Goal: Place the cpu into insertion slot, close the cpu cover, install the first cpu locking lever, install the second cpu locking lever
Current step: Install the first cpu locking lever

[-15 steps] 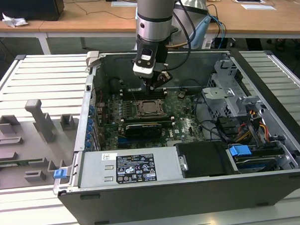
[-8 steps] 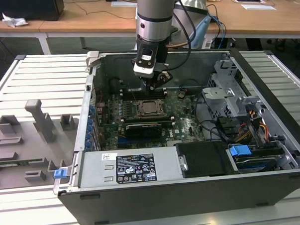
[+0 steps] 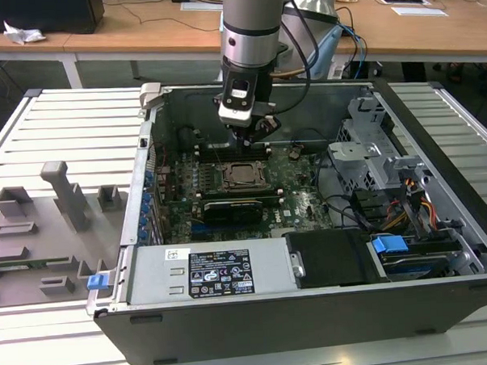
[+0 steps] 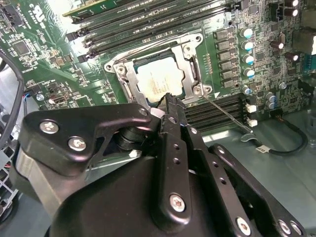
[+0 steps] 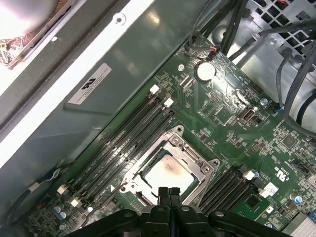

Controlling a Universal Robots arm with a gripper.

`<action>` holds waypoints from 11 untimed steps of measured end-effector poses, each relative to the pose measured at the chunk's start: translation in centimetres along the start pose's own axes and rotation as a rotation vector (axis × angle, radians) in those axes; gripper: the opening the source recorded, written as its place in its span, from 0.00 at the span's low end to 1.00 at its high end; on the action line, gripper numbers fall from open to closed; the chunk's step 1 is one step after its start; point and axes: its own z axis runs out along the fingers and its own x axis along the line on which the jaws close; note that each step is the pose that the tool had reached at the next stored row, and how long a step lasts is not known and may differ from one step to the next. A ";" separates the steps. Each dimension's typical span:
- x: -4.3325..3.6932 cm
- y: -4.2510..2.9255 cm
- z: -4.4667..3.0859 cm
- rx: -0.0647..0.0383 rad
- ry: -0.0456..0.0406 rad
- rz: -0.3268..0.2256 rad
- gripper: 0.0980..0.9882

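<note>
Silvery-grey cpu sits in the insertion slot on the green motherboard, with the cpu cover down flat around it. The gripper hovers right over the socket's edge, fingers pressed together and holding nothing.

exterior view: off-arm, raised, outside the open case, tilted down into it, mid range. arm at 12 o'clock, cpu dead centre. both wrist views: on the wrist, close in, looking down past the gripper at the motherboard, from different angles. all three share the cpu and the memory slots beside it.
</note>
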 end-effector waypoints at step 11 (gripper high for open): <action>0.00 0.00 0.00 0.001 0.0003 -0.029 0.01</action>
